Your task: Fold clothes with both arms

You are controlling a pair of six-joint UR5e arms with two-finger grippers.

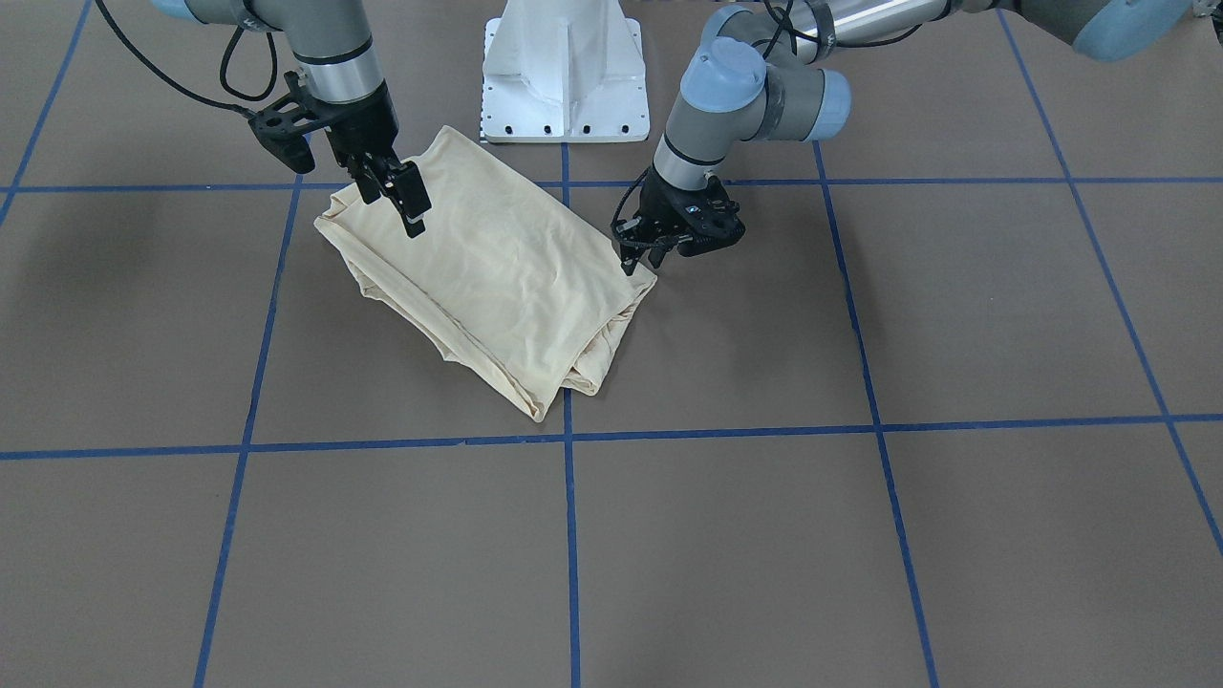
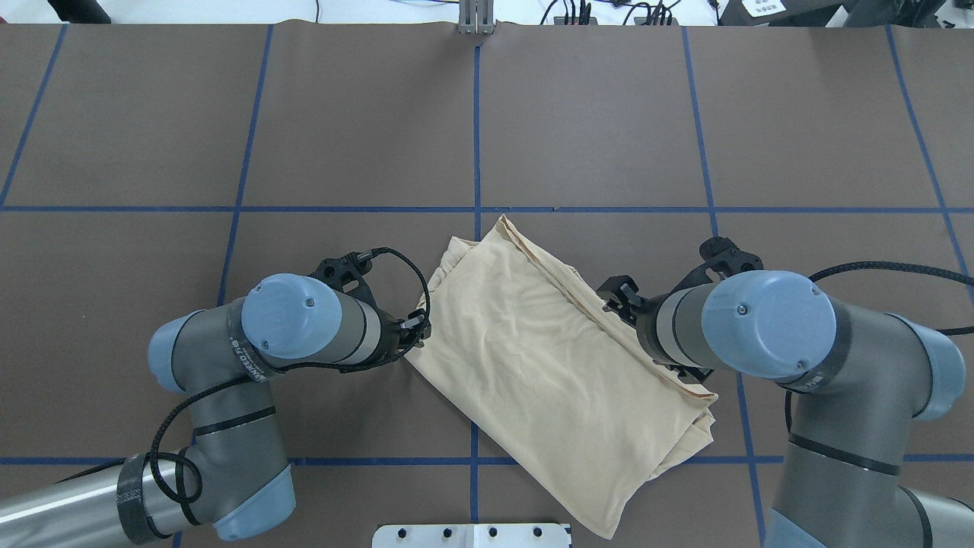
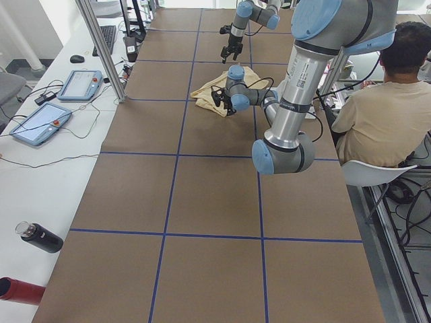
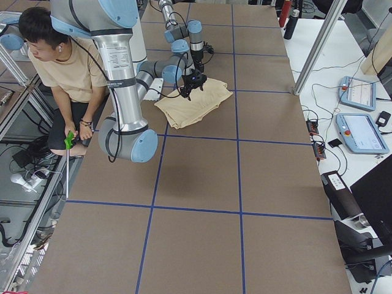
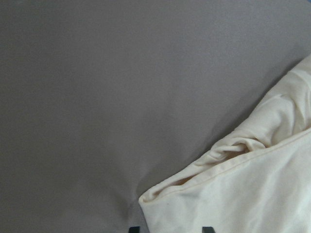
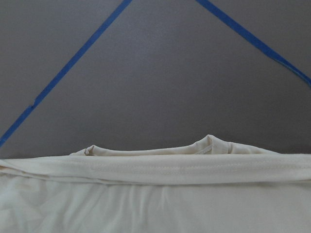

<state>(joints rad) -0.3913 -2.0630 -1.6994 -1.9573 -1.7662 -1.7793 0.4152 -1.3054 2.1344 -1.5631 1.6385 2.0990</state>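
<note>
The clothes are one cream-yellow shirt (image 1: 497,277), folded into a slanted rectangle (image 2: 548,365) on the brown table in front of the robot's base. My left gripper (image 1: 631,250) sits low at the fold's corner on the robot's left (image 2: 417,329). In the left wrist view its two tips stand apart at the bottom edge, with the shirt's (image 5: 252,194) corner between them, so it is open. My right gripper (image 1: 394,196) hovers open above the opposite long edge (image 2: 620,293). The right wrist view looks down on that layered edge (image 6: 155,170) and shows no fingers.
The white pedestal base (image 1: 564,76) stands just behind the shirt. Blue tape lines (image 1: 570,535) grid the brown table. A seated person (image 3: 384,108) is beside the table near the robot. Teach pendants (image 3: 81,84) and a bottle (image 3: 40,237) lie on the side bench.
</note>
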